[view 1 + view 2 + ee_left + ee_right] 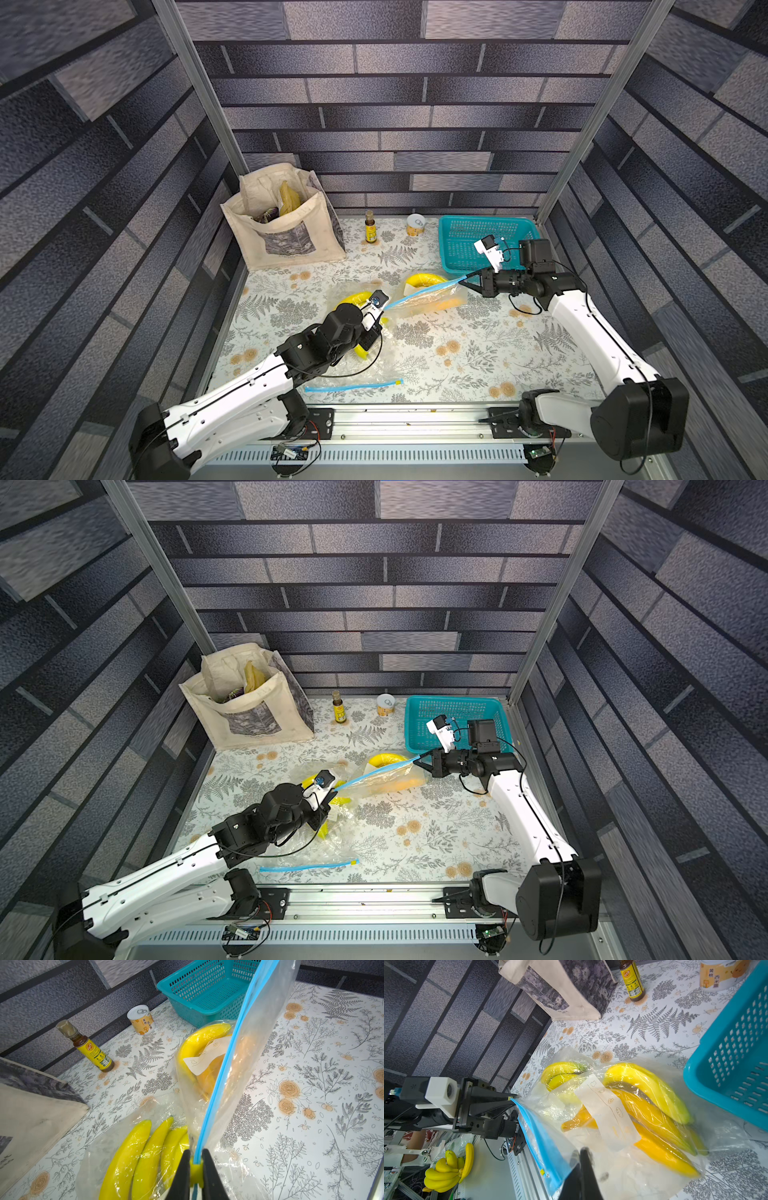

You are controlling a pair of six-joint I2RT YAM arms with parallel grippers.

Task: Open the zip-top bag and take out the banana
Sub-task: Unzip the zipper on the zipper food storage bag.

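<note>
The clear zip-top bag [432, 301] hangs stretched above the table between both grippers, its blue zip strip [419, 293] taut. Inside lie a yellow banana [422, 279] and orange-yellow ones [660, 1147], with a paper slip. My left gripper [384, 306] is shut on the yellow slider [196, 1167] at one end of the strip. My right gripper [462, 282] is shut on the bag's plastic at the other end; in its wrist view the closed fingers [584, 1167] pinch the film below the strip. The bag [255, 1028] and banana [199, 1041] show in the left wrist view.
A second clear bag of bananas [360, 353] lies under my left arm, its blue zip [353, 386] near the front rail. At the back stand a canvas tote [286, 232], a sauce bottle [370, 228], a can [417, 225] and a teal basket [457, 237].
</note>
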